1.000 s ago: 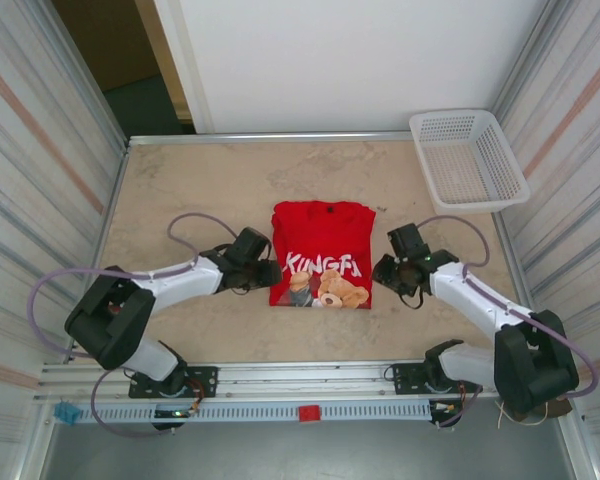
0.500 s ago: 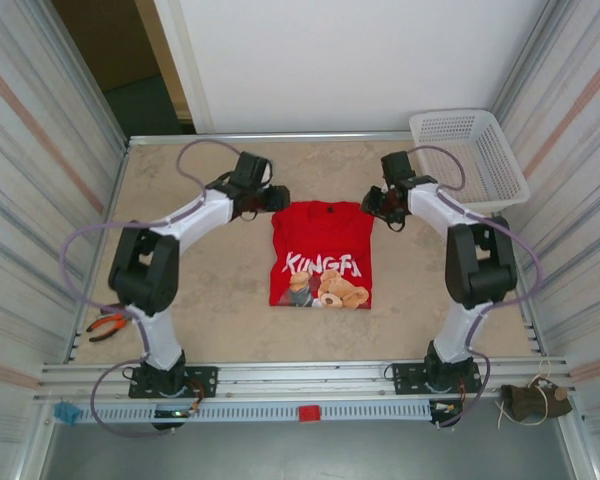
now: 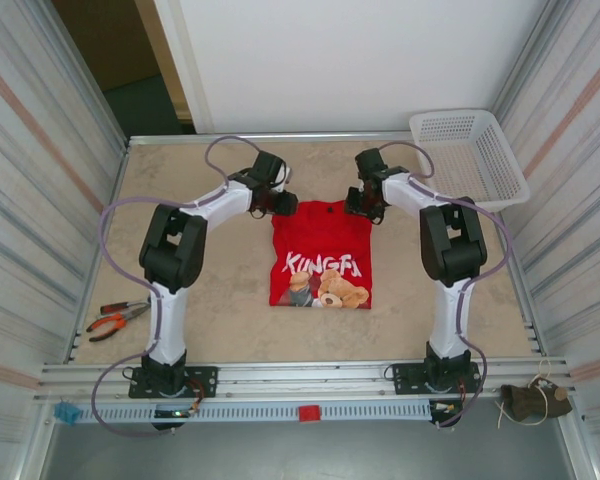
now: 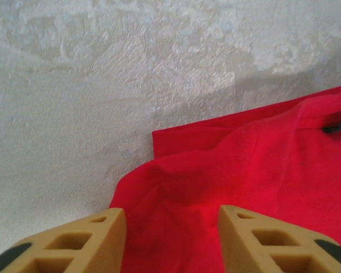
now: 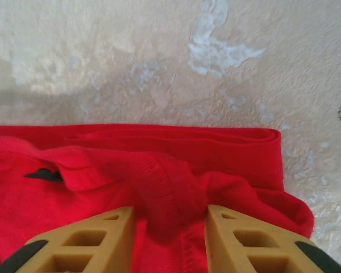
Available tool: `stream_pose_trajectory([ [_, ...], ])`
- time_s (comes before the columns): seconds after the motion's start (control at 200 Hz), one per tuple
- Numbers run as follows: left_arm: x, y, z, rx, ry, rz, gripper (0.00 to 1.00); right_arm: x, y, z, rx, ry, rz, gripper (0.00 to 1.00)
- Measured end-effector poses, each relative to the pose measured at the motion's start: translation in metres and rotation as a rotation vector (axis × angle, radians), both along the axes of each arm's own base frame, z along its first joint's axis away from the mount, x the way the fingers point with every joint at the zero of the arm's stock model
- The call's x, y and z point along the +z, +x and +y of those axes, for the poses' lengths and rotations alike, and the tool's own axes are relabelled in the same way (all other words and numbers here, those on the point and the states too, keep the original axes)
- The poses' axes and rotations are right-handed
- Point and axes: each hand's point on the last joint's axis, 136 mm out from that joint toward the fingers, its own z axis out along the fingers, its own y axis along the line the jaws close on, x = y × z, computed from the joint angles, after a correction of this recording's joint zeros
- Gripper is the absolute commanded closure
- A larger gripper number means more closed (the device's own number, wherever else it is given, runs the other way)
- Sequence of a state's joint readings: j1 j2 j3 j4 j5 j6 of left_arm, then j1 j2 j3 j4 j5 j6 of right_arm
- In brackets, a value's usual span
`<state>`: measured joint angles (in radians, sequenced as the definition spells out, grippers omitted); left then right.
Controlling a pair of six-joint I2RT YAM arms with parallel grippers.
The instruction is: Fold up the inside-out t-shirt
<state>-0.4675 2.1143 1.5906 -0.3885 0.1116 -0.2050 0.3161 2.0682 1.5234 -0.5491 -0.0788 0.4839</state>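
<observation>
Top cam looks down from high at the near edge over the whole table [image 3: 230, 310]. Wrist cams sit super close at far corners of the red t-shirt [image 3: 322, 235], shared with overhead.

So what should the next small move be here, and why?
Probably close both grippers firmly onto the cloth: the left gripper and right gripper each straddle a bunched far corner of the t-shirt, cloth between their fingers, and the shirt lies unlifted on the table.
</observation>
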Motion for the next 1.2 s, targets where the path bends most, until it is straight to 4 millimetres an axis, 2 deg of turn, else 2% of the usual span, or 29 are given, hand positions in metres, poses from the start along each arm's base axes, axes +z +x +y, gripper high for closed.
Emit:
stream_pose_trajectory([
  [0.04,-0.003,-0.001,0.000,0.002,0.002,0.006,0.93,-0.003,-0.002,-0.001,0.005,-0.008,0.009,1.00],
  [0.065,-0.005,-0.001,0.000,0.001,0.004,0.009,1.00,-0.004,-0.002,-0.002,0.004,-0.011,0.011,1.00],
  [0.24,-0.014,-0.004,0.004,0.006,0.011,0.013,1.00,-0.003,-0.002,-0.004,0.011,-0.019,0.011,1.00],
  [0.356,-0.016,-0.011,0.012,0.026,0.010,0.017,1.00,0.012,-0.002,-0.004,0.013,-0.012,-0.016,1.00],
  [0.581,0.015,-0.001,0.031,0.109,-0.047,-0.054,1.00,0.060,0.009,-0.005,-0.002,0.027,-0.129,1.00],
  [0.706,0.029,0.011,0.039,0.155,-0.078,-0.099,1.00,0.068,0.018,-0.009,-0.033,0.051,-0.156,1.00],
  [0.902,0.031,0.019,0.046,0.204,-0.103,-0.110,1.00,0.066,0.033,-0.011,-0.075,0.074,-0.163,1.00],
  [0.967,0.032,0.019,0.047,0.209,-0.113,-0.105,0.78,0.059,0.041,-0.008,-0.086,0.082,-0.159,1.00],
  [1.057,0.032,0.018,0.044,0.202,-0.126,-0.096,0.60,0.044,0.047,-0.006,-0.089,0.080,-0.137,1.00],
  [1.112,0.032,0.017,0.043,0.205,-0.140,-0.088,0.54,0.034,0.046,-0.006,-0.089,0.075,-0.115,0.98],
  [1.202,0.030,0.014,0.040,0.209,-0.163,-0.066,0.50,0.021,0.044,-0.006,-0.092,0.069,-0.088,0.97],
])
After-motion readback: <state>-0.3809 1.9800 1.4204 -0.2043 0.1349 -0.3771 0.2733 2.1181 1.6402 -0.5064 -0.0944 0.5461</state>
